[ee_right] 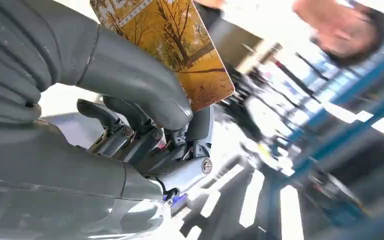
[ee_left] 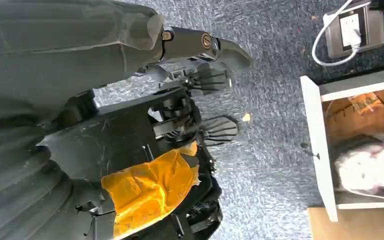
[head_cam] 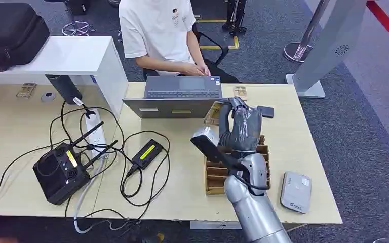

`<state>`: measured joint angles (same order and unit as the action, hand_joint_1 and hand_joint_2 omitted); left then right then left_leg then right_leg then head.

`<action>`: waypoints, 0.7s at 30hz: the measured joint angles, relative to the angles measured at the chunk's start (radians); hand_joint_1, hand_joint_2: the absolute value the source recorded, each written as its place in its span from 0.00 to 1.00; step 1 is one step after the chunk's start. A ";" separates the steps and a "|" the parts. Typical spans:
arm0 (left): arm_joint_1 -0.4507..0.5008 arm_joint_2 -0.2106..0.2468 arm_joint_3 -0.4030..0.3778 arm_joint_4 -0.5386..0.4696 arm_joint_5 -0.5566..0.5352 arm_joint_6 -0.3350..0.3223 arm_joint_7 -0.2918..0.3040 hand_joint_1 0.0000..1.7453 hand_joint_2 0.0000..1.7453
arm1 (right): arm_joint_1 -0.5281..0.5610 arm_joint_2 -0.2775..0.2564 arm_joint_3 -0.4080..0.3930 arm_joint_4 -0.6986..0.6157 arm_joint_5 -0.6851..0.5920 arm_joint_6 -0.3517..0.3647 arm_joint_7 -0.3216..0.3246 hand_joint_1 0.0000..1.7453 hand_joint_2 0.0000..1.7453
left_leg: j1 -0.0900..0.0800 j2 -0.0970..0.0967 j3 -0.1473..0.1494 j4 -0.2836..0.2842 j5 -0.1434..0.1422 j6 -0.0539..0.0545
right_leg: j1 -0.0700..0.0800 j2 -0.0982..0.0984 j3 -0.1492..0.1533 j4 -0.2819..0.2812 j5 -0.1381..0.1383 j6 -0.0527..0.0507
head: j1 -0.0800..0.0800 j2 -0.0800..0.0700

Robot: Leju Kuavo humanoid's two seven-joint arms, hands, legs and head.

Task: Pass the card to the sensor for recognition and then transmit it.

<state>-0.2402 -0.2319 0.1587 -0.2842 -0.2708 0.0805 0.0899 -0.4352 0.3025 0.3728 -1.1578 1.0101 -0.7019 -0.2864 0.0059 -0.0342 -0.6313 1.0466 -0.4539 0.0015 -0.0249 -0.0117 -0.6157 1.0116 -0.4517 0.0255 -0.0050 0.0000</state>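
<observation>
orange card [ee_right: 180,45] pinched in right hand [ee_right: 130,100], above table [head_cam: 294,116].

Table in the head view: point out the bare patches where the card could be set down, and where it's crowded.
Bare tabletop lies right of the card rack, above the grey sensor. Another patch lies between the rack and the black adapter. The left is crowded with cables and the radio unit.

An office — desk [head_cam: 294,109], laptop [head_cam: 180,96], grey carpet [head_cam: 364,147].
</observation>
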 joint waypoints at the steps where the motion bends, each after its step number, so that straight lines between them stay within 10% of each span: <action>1: -0.001 -0.001 0.000 0.000 -0.003 -0.001 0.003 0.00 1.00 | -0.029 -0.001 0.012 0.002 0.010 0.000 0.015 1.00 1.00 | 0.000 -0.001 0.000 0.000 0.000 0.000 | 0.000 -0.002 0.000 0.000 0.000 0.000 | 0.000 0.000; 8: -0.005 -0.005 -0.005 0.000 -0.017 -0.008 0.020 0.00 1.00 | -0.158 -0.001 0.067 0.033 0.084 0.000 0.084 1.00 1.00 | -0.002 -0.005 -0.003 0.000 0.003 0.002 | -0.002 -0.003 0.001 -0.001 0.002 0.000 | 0.000 0.000; 21: -0.030 -0.048 -0.032 0.005 -0.082 -0.045 0.130 0.00 1.00 | -0.442 0.038 0.126 0.400 0.541 0.000 0.401 1.00 1.00 | -0.005 -0.007 -0.013 0.001 0.011 0.009 | -0.005 -0.007 -0.008 -0.002 0.010 0.005 | 0.000 0.000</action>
<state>-0.2706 -0.2800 0.1266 -0.2792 -0.3525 0.0359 0.2197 -0.8774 0.3407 0.4990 -0.7583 1.5515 -0.7015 0.1145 0.0013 -0.0411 -0.6446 1.0477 -0.4431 0.0101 -0.0302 -0.0185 -0.6233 1.0095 -0.4420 0.0306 -0.0053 0.0000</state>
